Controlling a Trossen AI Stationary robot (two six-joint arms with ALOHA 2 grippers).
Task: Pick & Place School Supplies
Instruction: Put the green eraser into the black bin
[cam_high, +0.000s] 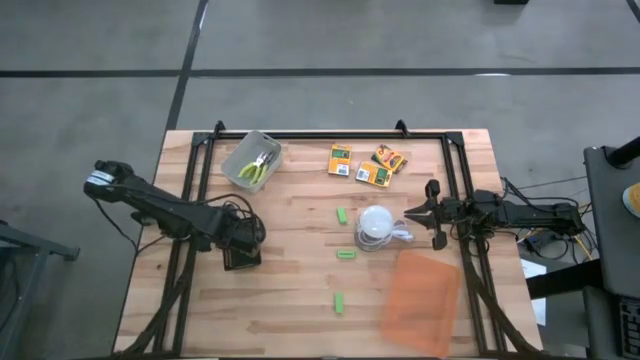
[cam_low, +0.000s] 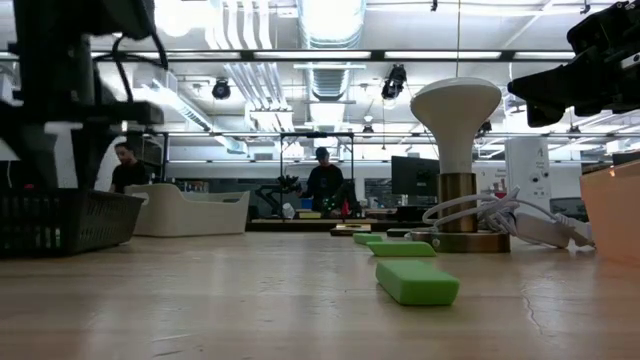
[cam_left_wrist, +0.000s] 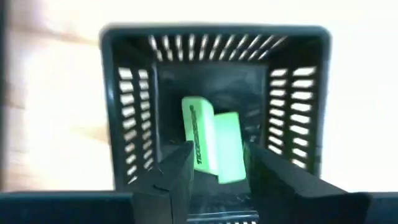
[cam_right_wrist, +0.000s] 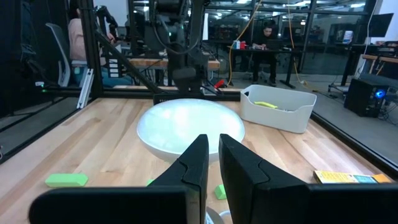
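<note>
The left gripper hangs directly over a black slatted basket on the left side of the table, fingers parted, with two green sticks lying in the basket's bottom. One stick leans on the other; whether a finger touches either is hard to tell from the wrist view, but they look released. To finish this step well, the fingers should open a little wider and lift straight up, so nothing catches on the slats or drags a stick out.

The right gripper waits at the right edge with its fingers pressed together, empty, facing a white mushroom-shaped lamp.

Three more green sticks lie loose in a line down the middle of the table. Plier-like tools sit in a pale bin at far left, and orange-yellow boxes lie far centre. An orange translucent bin stands at the near right.

The surface is a pale wooden table in a black frame. Beyond it is an open workshop with bright ceiling lights, desks, and people far off.
</note>
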